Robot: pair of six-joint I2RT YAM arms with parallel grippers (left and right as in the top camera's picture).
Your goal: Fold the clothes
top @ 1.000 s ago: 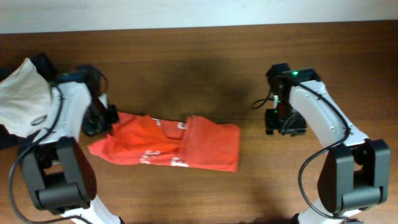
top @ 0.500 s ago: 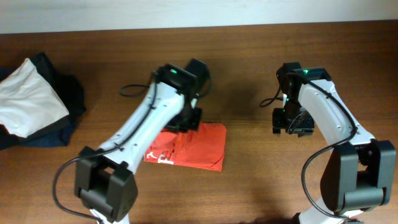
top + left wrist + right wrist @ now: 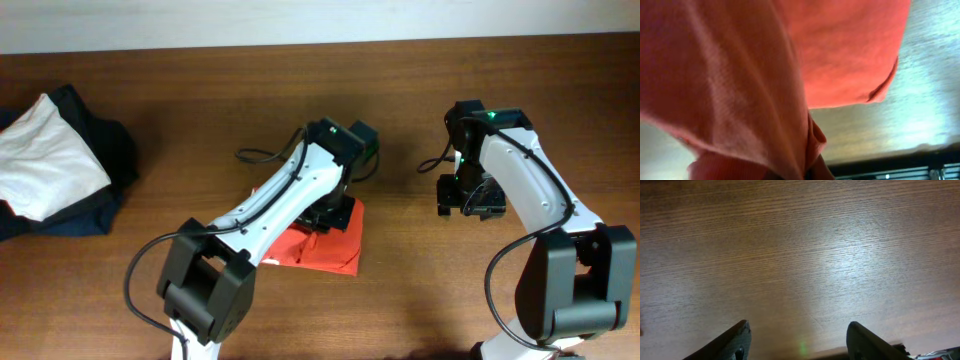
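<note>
The T-shirt (image 3: 335, 250) lies about the middle of the surface (image 3: 200, 120), a little toward the near edge, as a compact orange-red packet; the left arm crosses it and hides part, so its long axis is only a judgement: roughly left edge to right edge. The left pincer (image 3: 330, 212) sits right over the packet's far side; its wrist view is filled with red cloth that gathers at the bottom centre, so it appears closed on a fold of the fabric, though the fingers themselves hardly show. The right pincer (image 3: 799, 330) stands wide with nothing between its fingers, over bare wood well apart toward the right edge. The left arm is plainly the nearer, so the next laying-down of the fold turns on it.
</note>
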